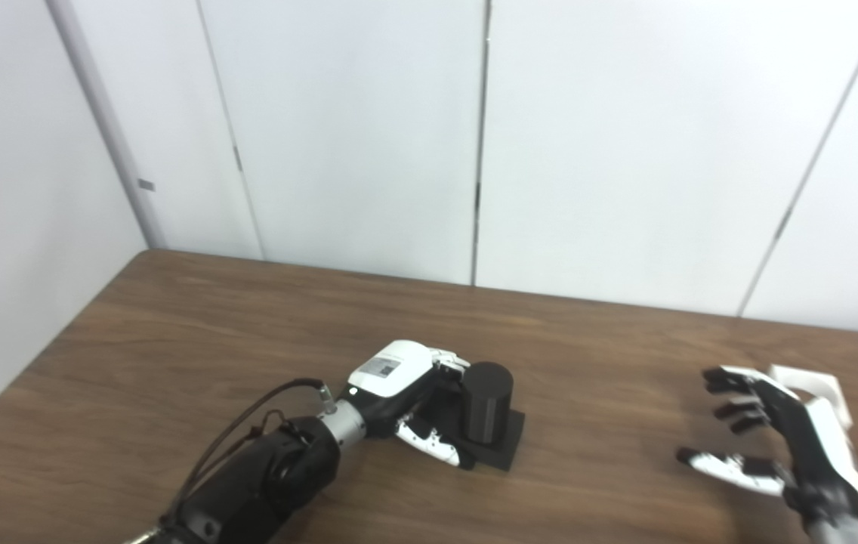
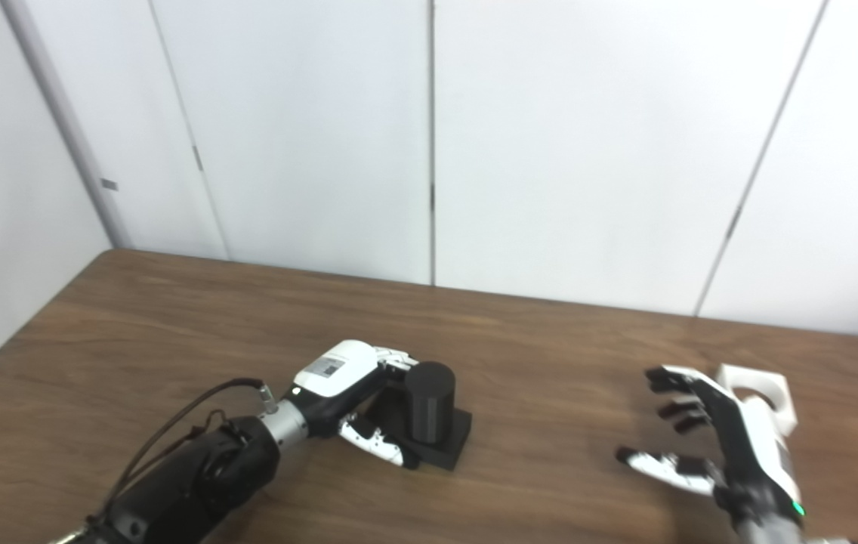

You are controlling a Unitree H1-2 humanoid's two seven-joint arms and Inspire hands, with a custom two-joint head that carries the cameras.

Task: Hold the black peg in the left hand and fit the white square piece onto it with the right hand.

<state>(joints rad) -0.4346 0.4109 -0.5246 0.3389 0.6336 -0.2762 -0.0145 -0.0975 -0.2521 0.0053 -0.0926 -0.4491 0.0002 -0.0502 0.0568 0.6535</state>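
The black peg, a short cylinder on a square black base, stands on the brown table. My left hand is closed on its left side, with fingers behind the cylinder and the thumb along the base's front edge. The white square piece with a round hole lies on the table at the far right. My right hand is open with its fingers spread. It hovers just in front and to the left of the white piece and partly covers it, holding nothing.
White wall panels stand right behind the table's far edge. The table's left edge runs diagonally at the left. Bare wood lies between the peg and the right hand.
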